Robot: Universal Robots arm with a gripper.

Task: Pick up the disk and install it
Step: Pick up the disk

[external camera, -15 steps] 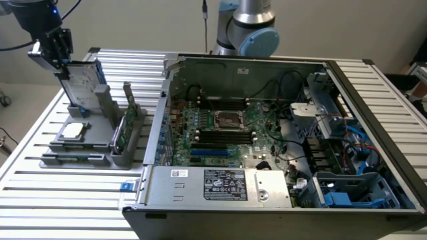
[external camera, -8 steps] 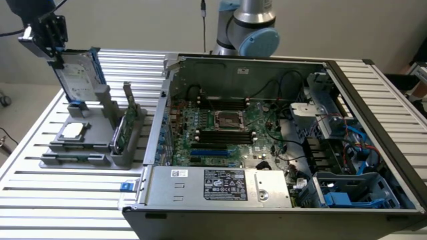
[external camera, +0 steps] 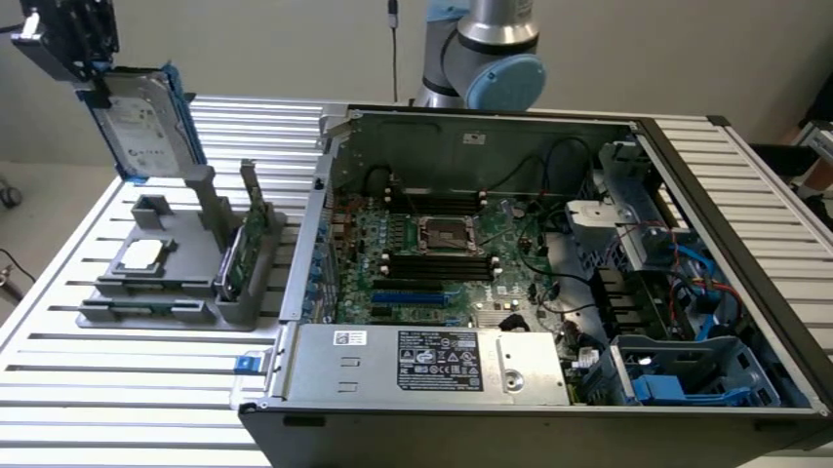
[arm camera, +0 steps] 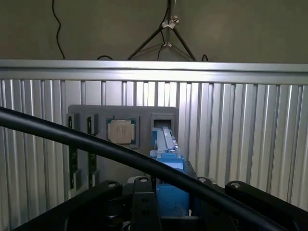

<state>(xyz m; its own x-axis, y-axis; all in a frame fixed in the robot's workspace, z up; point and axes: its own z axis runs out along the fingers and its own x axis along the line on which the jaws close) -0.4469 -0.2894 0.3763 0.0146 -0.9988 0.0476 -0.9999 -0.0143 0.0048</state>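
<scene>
One step of two is judged done: the disk (external camera: 140,122) is clamped at its upper end by the gripper (external camera: 94,90) and is held upright above the grey holder (external camera: 182,297), near the table's (external camera: 117,409) far corner at the exterior view's left. Installation in the open computer case (external camera: 390,366) is not yet done, and the disk is well apart from it.

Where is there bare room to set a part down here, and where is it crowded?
Bare slatted table lies in front of the grey holder, to the exterior view's left of the computer case. Crowded: the holder and the case's cabled interior.
</scene>
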